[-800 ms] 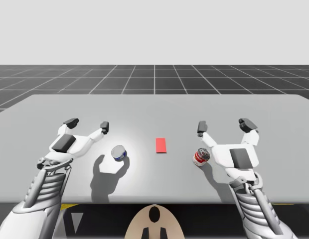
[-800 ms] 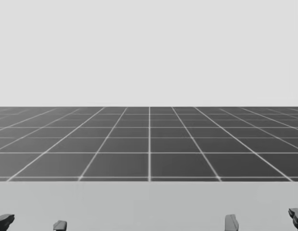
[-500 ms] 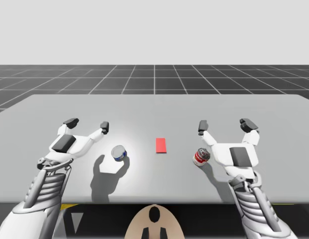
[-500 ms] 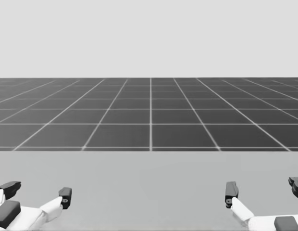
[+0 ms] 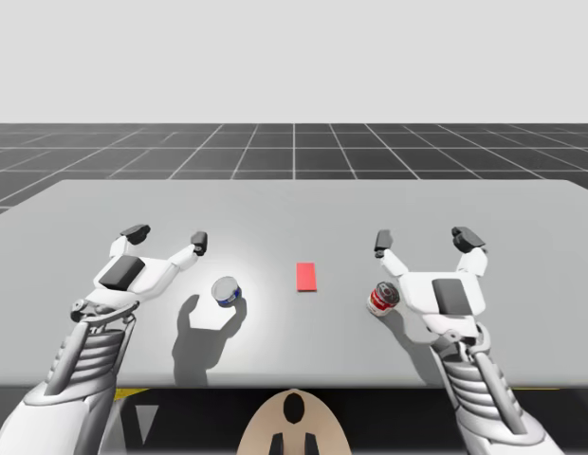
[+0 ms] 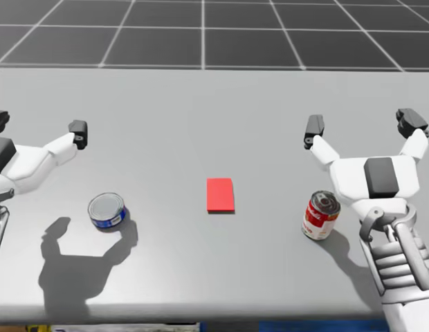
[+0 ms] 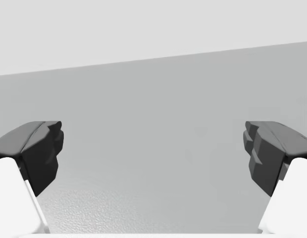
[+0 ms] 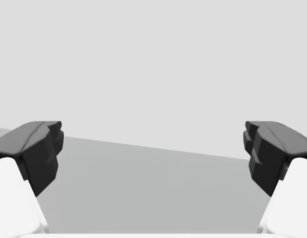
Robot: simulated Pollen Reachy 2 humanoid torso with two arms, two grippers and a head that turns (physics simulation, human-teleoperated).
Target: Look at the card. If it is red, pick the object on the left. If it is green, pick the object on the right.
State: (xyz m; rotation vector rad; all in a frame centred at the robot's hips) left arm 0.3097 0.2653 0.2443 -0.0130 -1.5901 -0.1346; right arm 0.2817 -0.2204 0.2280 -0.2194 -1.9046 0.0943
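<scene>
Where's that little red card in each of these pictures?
High view: the red card lies flat between the blue can and the red can.
Head view: middle of the picture, between the same cans.
Left wrist view: grey table ahead of my left gripper.
Right wrist view: table ahead of my right gripper.
Shared landmark: the table.

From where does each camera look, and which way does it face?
High view: above the table, looking down; left end effector, right end effector show.
Head view: my head, facing down at the red card; both show.
Left wrist view: left hand, along its end effector, over table.
Right wrist view: right hand, likewise.
High and head share card, blue can, red can.
</scene>
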